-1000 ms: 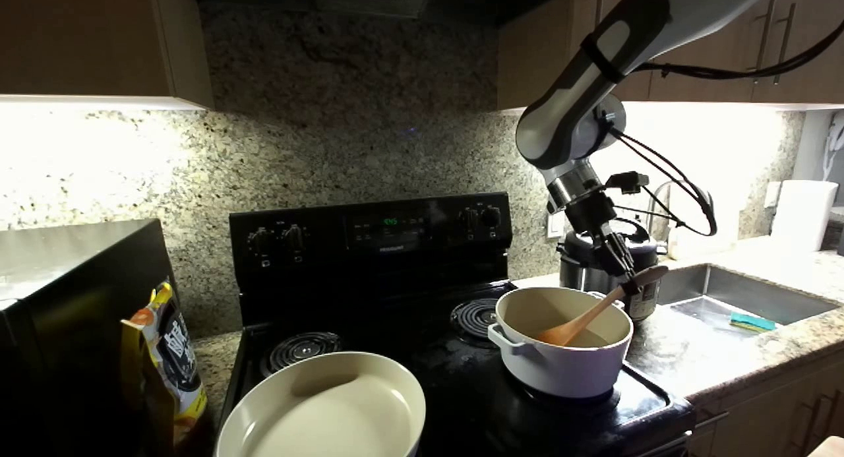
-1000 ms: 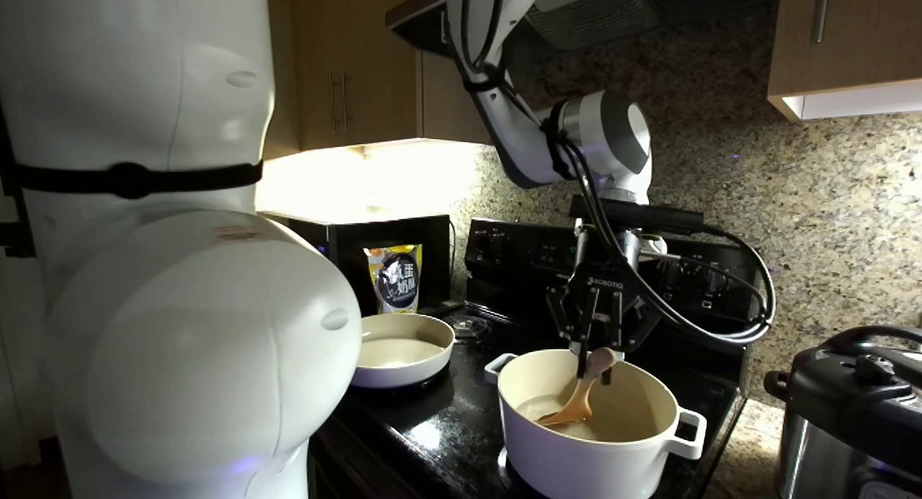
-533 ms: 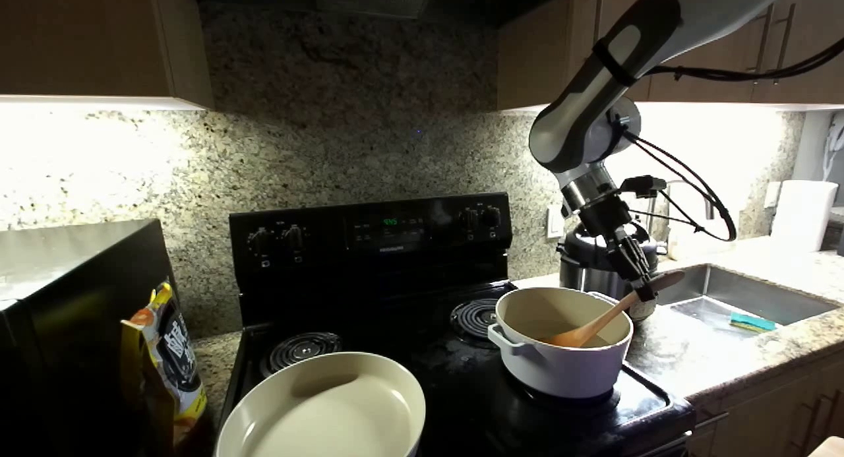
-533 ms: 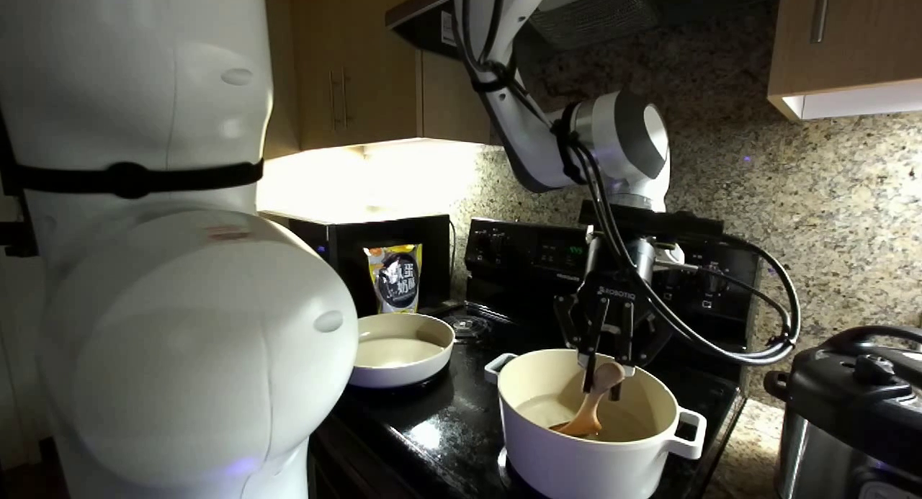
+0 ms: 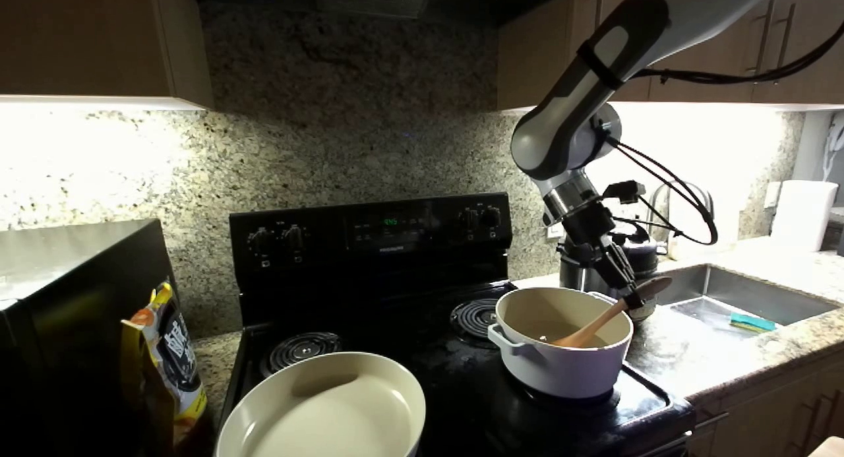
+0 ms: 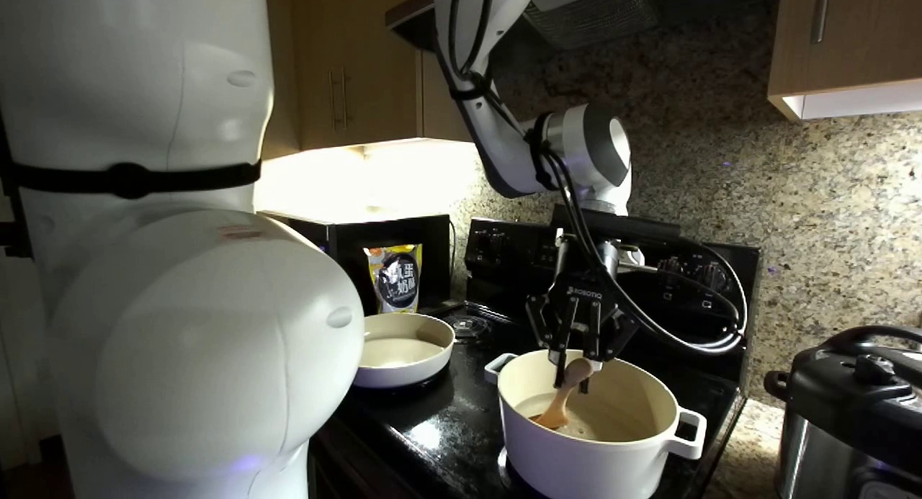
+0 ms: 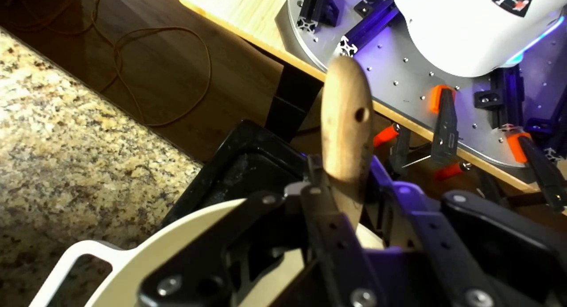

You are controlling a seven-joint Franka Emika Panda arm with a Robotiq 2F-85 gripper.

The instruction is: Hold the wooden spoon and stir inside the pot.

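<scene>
Holding the wooden spoon (image 5: 599,324) in the pot (image 5: 564,370) is the end effector (image 6: 572,380).

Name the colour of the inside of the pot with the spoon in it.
The inside of the pot is cream; it shows best in an exterior view.

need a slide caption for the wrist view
The gripper clamps the wooden spoon by its handle, with the pot below and a speckled countertop alongside.
</scene>
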